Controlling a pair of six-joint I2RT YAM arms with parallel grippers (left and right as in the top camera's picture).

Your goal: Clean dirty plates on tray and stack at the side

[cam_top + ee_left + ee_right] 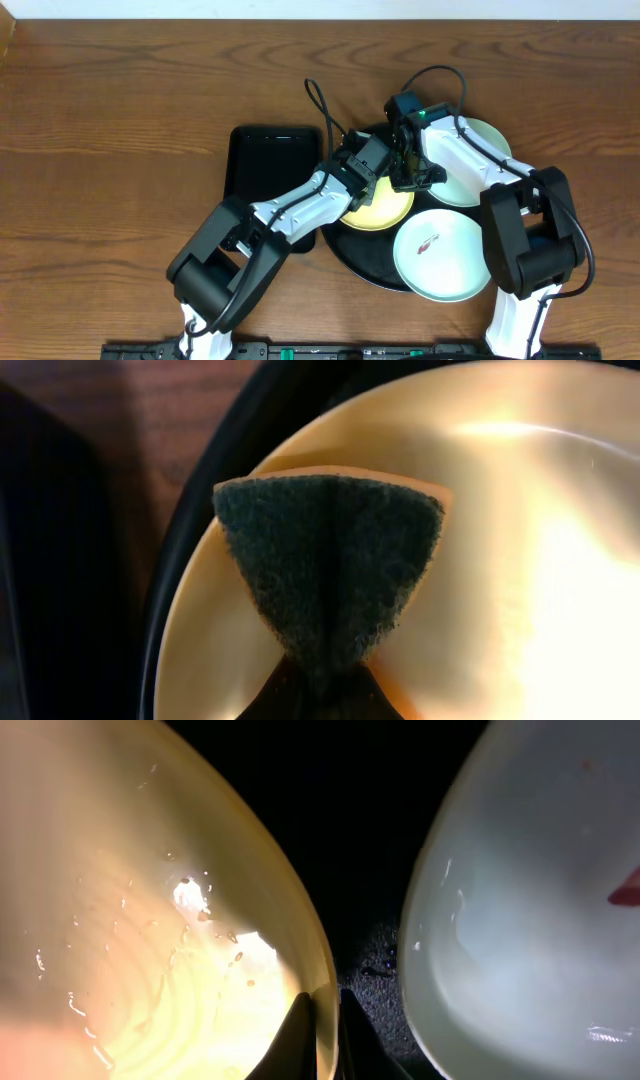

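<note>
**A:** Overhead first. Where is the yellow plate (382, 212)?

**B:** On the round tray (352, 258), on the side nearest the rectangular tray (270, 165). The left hand (375, 185) and right hand (408, 180) are both over it. The near mint plate (438, 255) has a red-brown smear. The far mint plate (482, 150) is partly under the right arm. The worktop (120, 100) is dark wood.

**A:** Left wrist?

**B:** The left hand is clamped on the sponge (328, 570), which is pinched into a wedge. It has a coarse dark-green scouring face and orange foam behind. It sits on the glossy plate close to the rim, and the plate's centre lies beyond it, to the right in this view.

**A:** Right wrist?

**B:** The right hand is narrow, and its fingers (296, 1042) pinch the yellow plate's rim, one on each side. The plate is smooth and shallow, with a wet film and droplets. Judgement: the right hand steadies the plate, and the left should scrub inward toward the centre.
</note>
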